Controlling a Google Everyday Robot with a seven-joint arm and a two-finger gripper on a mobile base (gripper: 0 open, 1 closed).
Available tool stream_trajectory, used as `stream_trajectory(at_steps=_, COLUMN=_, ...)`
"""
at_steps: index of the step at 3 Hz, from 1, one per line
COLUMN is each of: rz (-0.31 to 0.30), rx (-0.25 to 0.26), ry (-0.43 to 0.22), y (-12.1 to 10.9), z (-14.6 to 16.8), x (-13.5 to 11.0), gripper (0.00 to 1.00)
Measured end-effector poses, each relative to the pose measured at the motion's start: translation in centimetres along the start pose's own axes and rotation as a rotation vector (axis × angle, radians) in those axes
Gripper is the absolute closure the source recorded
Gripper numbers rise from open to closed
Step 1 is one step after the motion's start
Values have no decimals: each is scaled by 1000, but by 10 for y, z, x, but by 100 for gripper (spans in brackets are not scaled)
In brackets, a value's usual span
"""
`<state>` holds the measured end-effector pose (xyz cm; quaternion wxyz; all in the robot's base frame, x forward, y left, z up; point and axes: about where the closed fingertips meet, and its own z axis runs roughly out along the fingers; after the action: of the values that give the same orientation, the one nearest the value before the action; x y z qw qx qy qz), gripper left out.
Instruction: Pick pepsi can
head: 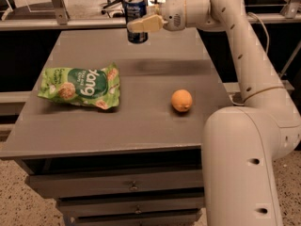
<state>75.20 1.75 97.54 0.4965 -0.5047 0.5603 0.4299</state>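
Note:
The pepsi can (135, 8) is dark blue with a silver top and is held up near the far edge of the grey table (141, 121). My gripper (138, 26) reaches in from the right and is shut on the can, with a tan finger (146, 23) across its front. The can appears to be held a little above the tabletop. The white arm (244, 55) curves back down the right side of the view.
A green snack bag (80, 87) lies on the left of the table. An orange fruit (181, 100) sits right of centre. Drawers (134, 185) are below the front edge. A metal rail (56, 22) and chair legs stand behind the table.

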Motion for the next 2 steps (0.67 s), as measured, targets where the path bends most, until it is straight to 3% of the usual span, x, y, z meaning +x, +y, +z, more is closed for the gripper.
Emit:
stream_trajectory(at_steps=1, rz=88, rx=-131, ry=120, y=43, z=-9, x=6, gripper=100)
stream_trajectory(at_steps=2, rz=84, rx=-188, ry=198, y=79, z=-38, x=9, gripper=100)
